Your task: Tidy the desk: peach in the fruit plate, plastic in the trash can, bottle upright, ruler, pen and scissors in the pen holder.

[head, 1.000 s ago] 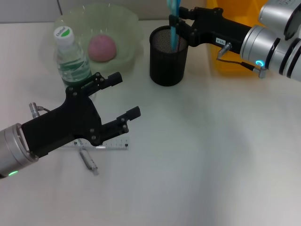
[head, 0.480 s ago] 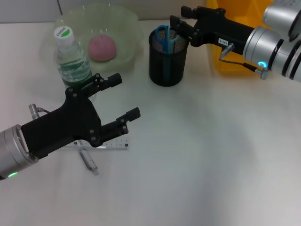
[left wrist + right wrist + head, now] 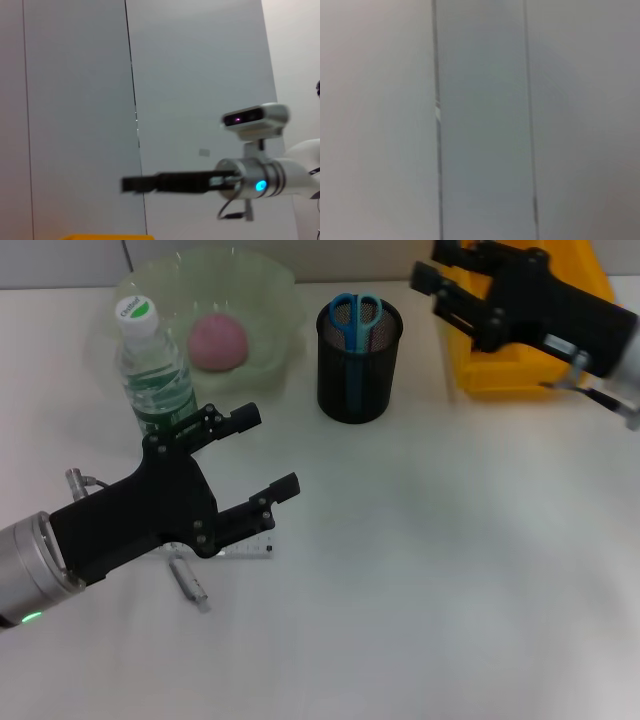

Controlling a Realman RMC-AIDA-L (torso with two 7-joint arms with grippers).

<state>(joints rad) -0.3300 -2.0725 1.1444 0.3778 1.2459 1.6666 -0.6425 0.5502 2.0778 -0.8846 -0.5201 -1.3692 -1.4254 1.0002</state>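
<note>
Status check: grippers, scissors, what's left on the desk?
Right gripper open, empty, over yellow bin. Scissors in pen holder. Left gripper open above ruler and pen, both on desk.

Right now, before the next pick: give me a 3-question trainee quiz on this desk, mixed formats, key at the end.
1. True or false: the scissors stand in the pen holder.
2. Where is the peach? A) on the desk B) in the fruit plate C) in the yellow bin
3. Fill in: the ruler and pen lie on the desk under the ___ gripper.

Key: 1 true. 2 B. 3 left. The right gripper is open over the bin; the bottle is upright.
</note>
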